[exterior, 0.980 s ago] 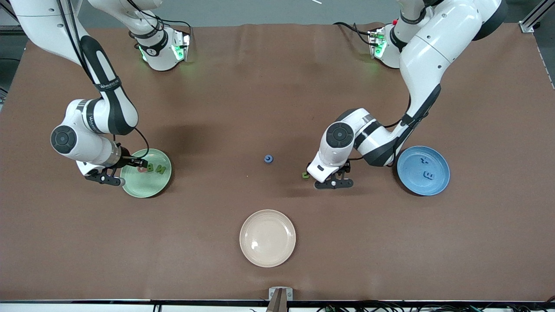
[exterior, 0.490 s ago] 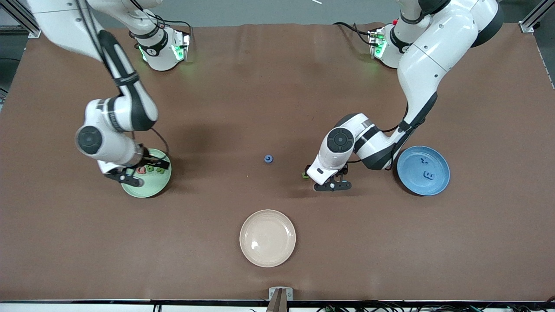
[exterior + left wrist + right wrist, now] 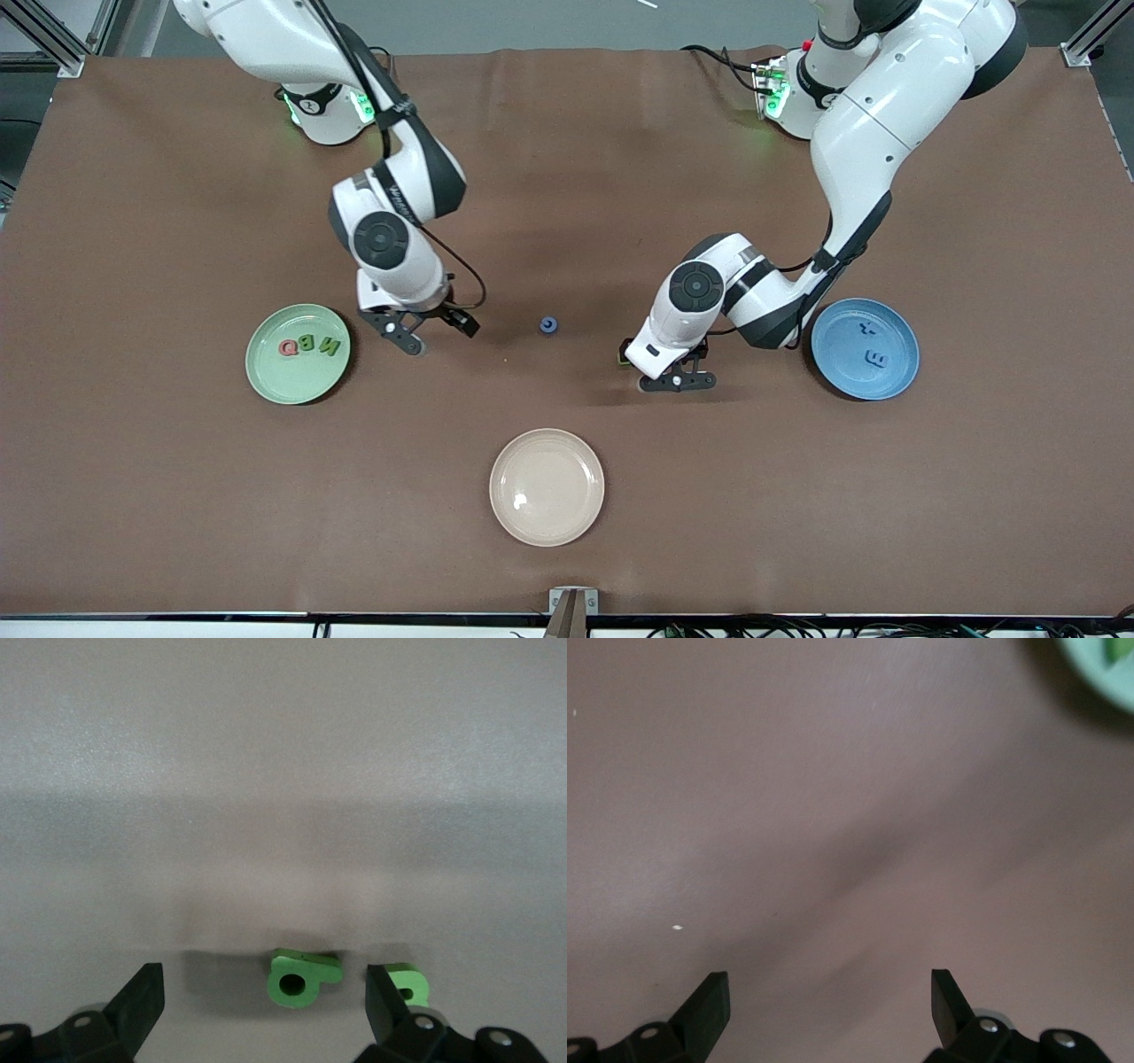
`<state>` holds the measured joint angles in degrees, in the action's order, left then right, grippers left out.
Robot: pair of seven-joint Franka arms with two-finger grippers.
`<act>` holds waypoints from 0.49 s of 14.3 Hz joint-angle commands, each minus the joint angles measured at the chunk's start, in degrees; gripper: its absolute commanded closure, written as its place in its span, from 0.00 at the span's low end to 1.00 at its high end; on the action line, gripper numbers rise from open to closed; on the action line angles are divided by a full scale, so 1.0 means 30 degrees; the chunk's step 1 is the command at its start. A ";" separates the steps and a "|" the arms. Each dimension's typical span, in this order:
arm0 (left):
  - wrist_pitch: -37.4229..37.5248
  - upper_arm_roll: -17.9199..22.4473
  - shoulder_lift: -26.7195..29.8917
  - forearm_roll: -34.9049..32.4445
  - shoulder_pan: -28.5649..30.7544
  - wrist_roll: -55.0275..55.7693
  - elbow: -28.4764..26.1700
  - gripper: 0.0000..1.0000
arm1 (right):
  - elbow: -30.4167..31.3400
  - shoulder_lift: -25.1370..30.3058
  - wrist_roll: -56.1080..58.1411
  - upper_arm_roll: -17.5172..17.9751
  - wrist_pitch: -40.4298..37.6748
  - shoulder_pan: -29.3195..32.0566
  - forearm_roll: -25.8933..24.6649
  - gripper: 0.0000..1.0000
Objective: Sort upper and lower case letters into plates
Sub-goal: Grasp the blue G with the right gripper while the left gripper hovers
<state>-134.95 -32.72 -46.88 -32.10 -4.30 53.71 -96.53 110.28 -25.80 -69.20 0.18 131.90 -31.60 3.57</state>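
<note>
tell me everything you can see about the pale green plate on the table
The pale green round plate is shallow, with a raised rim and a smooth, slightly glossy surface, likely plastic or ceramic. It lies flat on the brown table covering toward the right arm's end. Three small letter pieces rest in it in a row: a red letter, a green letter in the middle and an olive-green letter. Nothing grips it; the right gripper, open, hangs beside it over bare table.
</note>
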 commanded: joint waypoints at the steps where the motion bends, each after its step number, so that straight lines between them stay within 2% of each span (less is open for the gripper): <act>1: -0.0194 0.0066 -0.0311 -0.0405 -0.0032 -0.0060 0.0303 0.00 | -0.2331 -0.2176 -0.2908 -0.0235 -0.0108 -0.0948 0.0275 0.00; 4: -0.0223 0.0125 -0.0340 -0.0405 -0.0032 -0.0207 0.0274 0.00 | -0.4322 -0.3991 -0.5954 -0.0264 0.0095 -0.2090 0.0275 0.00; 7: -0.0223 0.0126 -0.0574 -0.0434 -0.0062 -0.0207 0.0303 0.00 | -0.4768 -0.4846 -0.7777 -0.0264 0.1236 -0.2649 0.0275 0.00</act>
<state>-134.97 -32.39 -47.34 -32.10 -4.29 53.27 -96.51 98.11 -38.21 -89.27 0.08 134.26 -38.23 3.70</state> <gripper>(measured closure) 0.000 0.000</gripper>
